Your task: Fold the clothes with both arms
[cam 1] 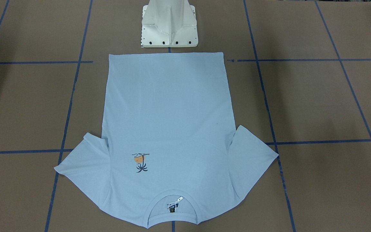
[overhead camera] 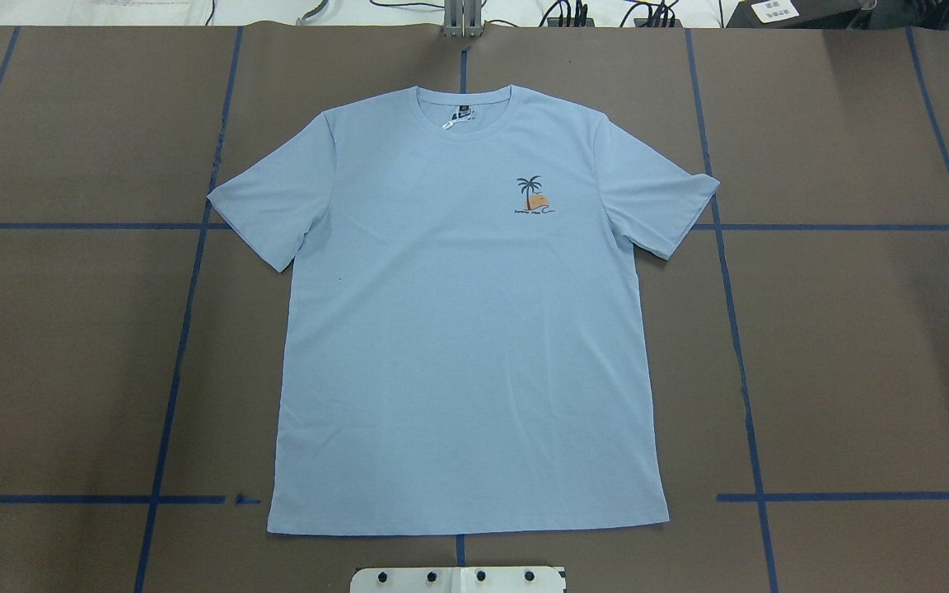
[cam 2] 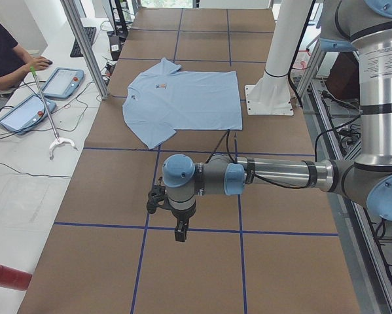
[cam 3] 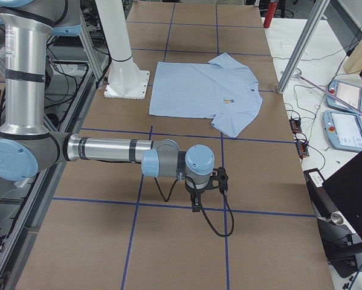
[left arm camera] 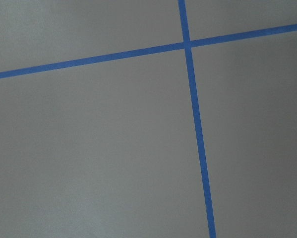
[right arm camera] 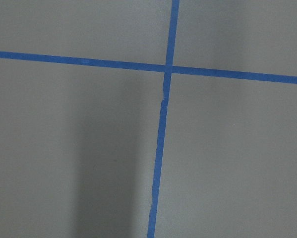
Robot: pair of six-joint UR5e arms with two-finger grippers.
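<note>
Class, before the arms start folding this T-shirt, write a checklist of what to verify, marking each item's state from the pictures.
1. T-shirt flat, print up: ok.
2. Nothing lying on the T-shirt: ok.
3. Hem toward the pedestal: ok.
4. Left tool clear of the T-shirt: ok.
5. Right tool clear of the T-shirt: ok.
6. Both tools open: cannot tell.

On the table (overhead camera: 853,371) the T-shirt (overhead camera: 466,329) lies flat at the middle, hem near the pedestal (cam 1: 169,25), collar toward the far edge, with the left arm (cam 2: 274,175) and right arm (cam 3: 108,148) off to the 2 sides of the T-shirt.
</note>
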